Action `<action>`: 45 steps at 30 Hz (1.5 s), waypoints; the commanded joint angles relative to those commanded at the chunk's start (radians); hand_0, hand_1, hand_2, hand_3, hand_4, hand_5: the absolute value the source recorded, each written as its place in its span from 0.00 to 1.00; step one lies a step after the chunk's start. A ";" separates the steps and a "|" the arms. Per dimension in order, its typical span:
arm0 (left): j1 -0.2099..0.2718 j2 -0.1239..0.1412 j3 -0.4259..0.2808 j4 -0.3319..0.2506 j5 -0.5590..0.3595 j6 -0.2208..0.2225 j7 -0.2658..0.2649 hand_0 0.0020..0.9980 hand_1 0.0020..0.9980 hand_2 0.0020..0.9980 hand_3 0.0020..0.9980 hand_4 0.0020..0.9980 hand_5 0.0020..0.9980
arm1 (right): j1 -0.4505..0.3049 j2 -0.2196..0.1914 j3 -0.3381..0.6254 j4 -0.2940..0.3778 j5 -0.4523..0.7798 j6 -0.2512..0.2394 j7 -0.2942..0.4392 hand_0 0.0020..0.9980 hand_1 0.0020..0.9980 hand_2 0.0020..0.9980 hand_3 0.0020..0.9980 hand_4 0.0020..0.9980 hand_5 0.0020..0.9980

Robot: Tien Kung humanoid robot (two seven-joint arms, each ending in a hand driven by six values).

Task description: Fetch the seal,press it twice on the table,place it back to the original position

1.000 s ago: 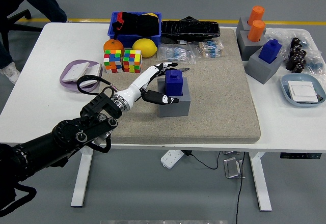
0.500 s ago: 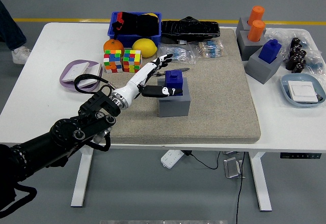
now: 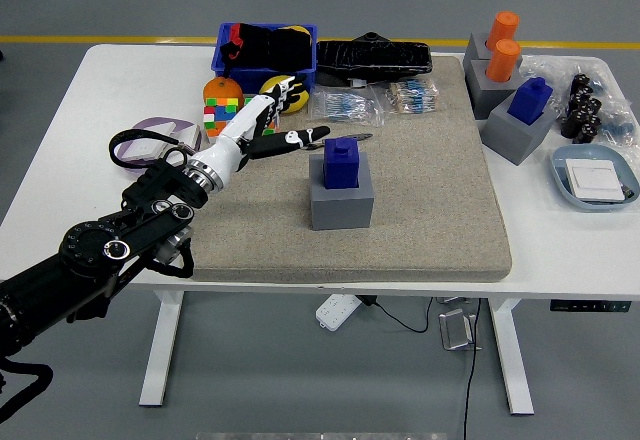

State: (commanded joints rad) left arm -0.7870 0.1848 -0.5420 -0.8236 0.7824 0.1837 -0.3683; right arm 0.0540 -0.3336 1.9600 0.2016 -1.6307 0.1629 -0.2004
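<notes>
A dark blue seal point(image 3: 342, 161) stands upright on its grey block point(image 3: 341, 202) in the middle of the beige mat point(image 3: 420, 190). My left hand point(image 3: 272, 120) is to the left of the seal and a little above the mat, apart from it, with white fingers spread and nothing in them. The black left arm point(image 3: 120, 245) comes in from the lower left. No right arm shows.
Rubik's cubes point(image 3: 222, 118), an orange point(image 3: 221, 88) and a lemon point(image 3: 285, 90) lie behind my hand, in front of a blue bin point(image 3: 265, 47). A purple dish point(image 3: 148, 136) is at the left. More seals on grey blocks point(image 3: 517, 125) stand at the right, near a blue tray point(image 3: 597, 177).
My left hand has let go of the seal and drawn back to the left and up, away from the grey block. The seal stays on the block.
</notes>
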 joint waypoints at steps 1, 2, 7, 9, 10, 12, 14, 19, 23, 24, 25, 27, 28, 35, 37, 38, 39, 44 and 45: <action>0.005 0.017 -0.027 -0.002 -0.014 0.015 -0.015 1.00 1.00 1.00 1.00 1.00 0.61 | 0.001 0.000 0.002 0.000 -0.001 0.000 0.000 0.87 0.73 0.70 0.74 0.86 0.53; 0.009 0.027 -0.043 -0.002 -0.021 0.026 -0.026 1.00 1.00 1.00 1.00 1.00 0.61 | 0.001 0.000 0.001 0.000 -0.001 0.000 0.000 0.87 0.73 0.70 0.74 0.86 0.53; 0.025 0.096 -0.133 0.044 -0.036 0.049 -0.023 1.00 1.00 1.00 1.00 1.00 0.59 | 0.001 0.001 0.005 -0.002 -0.005 -0.001 0.000 0.87 0.73 0.70 0.74 0.86 0.53; 0.025 0.117 -0.134 0.062 -0.035 0.051 -0.012 0.97 0.97 0.95 0.96 1.00 0.50 | 0.001 0.000 0.006 -0.002 -0.005 -0.002 0.000 0.87 0.73 0.70 0.74 0.86 0.54; 0.026 0.125 -0.134 0.068 -0.035 0.052 -0.008 0.97 0.97 0.95 0.96 1.00 0.50 | 0.001 0.000 0.006 -0.002 -0.005 -0.002 -0.001 0.87 0.73 0.70 0.74 0.86 0.54; 0.031 0.151 -0.134 0.082 -0.036 0.050 0.005 0.97 0.97 0.95 0.96 1.00 0.50 | 0.000 -0.001 0.008 -0.002 -0.006 -0.002 -0.001 0.87 0.73 0.70 0.74 0.86 0.54; 0.041 0.175 -0.137 0.095 -0.029 0.051 0.012 0.97 0.97 0.95 0.96 1.00 0.50 | -0.002 -0.002 0.015 -0.003 -0.012 -0.002 -0.001 0.87 0.73 0.70 0.74 0.86 0.54; 0.052 0.209 -0.145 0.109 -0.021 0.047 0.023 0.96 0.94 0.92 0.94 1.00 0.49 | 0.000 -0.001 0.024 -0.001 -0.016 -0.002 -0.002 0.87 0.73 0.70 0.74 0.86 0.53; 0.060 0.229 -0.167 0.111 -0.014 0.046 0.024 0.95 0.93 0.91 0.93 1.00 0.48 | 0.001 0.000 0.036 0.000 -0.025 -0.003 -0.002 0.87 0.73 0.70 0.74 0.86 0.53; 0.062 0.234 -0.177 0.111 -0.012 0.046 0.024 0.95 0.93 0.91 0.93 1.00 0.48 | 0.000 0.000 0.041 0.000 -0.028 -0.003 -0.002 0.87 0.73 0.70 0.74 0.86 0.53; 0.064 0.237 -0.182 0.110 -0.011 0.046 0.023 0.95 0.93 0.91 0.93 1.00 0.48 | 0.000 0.000 0.043 0.000 -0.029 -0.003 -0.002 0.87 0.73 0.70 0.74 0.86 0.53; 0.066 0.242 -0.196 0.110 -0.005 0.046 0.023 0.95 0.93 0.91 0.93 1.00 0.48 | 0.000 0.000 0.047 -0.001 -0.033 -0.003 -0.003 0.87 0.73 0.70 0.74 0.86 0.53; 0.066 0.245 -0.202 0.110 -0.003 0.046 0.023 0.95 0.93 0.91 0.93 0.99 0.46 | 0.000 0.001 0.050 0.000 -0.035 -0.003 -0.003 0.87 0.73 0.70 0.74 0.86 0.53; 0.067 0.262 -0.236 0.111 0.007 0.047 0.027 0.95 0.93 0.91 0.93 0.98 0.45 | 0.002 0.001 0.052 0.001 -0.043 -0.001 -0.004 0.87 0.73 0.70 0.74 0.86 0.53; 0.066 0.266 -0.247 0.112 0.007 0.048 0.028 0.95 0.93 0.91 0.93 0.98 0.45 | 0.002 0.001 0.054 0.000 -0.046 -0.001 -0.005 0.87 0.73 0.70 0.74 0.86 0.53; 0.066 0.267 -0.250 0.112 0.005 0.048 0.029 0.95 0.93 0.91 0.93 0.98 0.45 | 0.002 0.001 0.056 0.000 -0.048 -0.001 -0.005 0.87 0.73 0.70 0.74 0.86 0.53; 0.065 0.270 -0.252 0.112 0.005 0.048 0.028 0.94 0.93 0.91 0.93 0.97 0.45 | 0.002 0.001 0.057 0.000 -0.048 -0.001 -0.005 0.87 0.73 0.70 0.73 0.86 0.53; 0.065 0.277 -0.266 0.112 0.005 0.050 0.028 0.94 0.93 0.91 0.93 0.97 0.45 | 0.002 0.001 0.059 0.002 -0.050 0.000 -0.006 0.87 0.73 0.70 0.73 0.86 0.53; 0.066 0.279 -0.268 0.112 0.005 0.050 0.029 0.94 0.93 0.91 0.92 0.97 0.45 | 0.002 0.002 0.059 0.002 -0.050 0.000 -0.006 0.87 0.73 0.70 0.73 0.86 0.53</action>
State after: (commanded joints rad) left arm -0.7210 0.4639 -0.8096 -0.7120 0.7879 0.2338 -0.3397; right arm 0.0559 -0.3320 2.0195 0.2035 -1.6807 0.1625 -0.2064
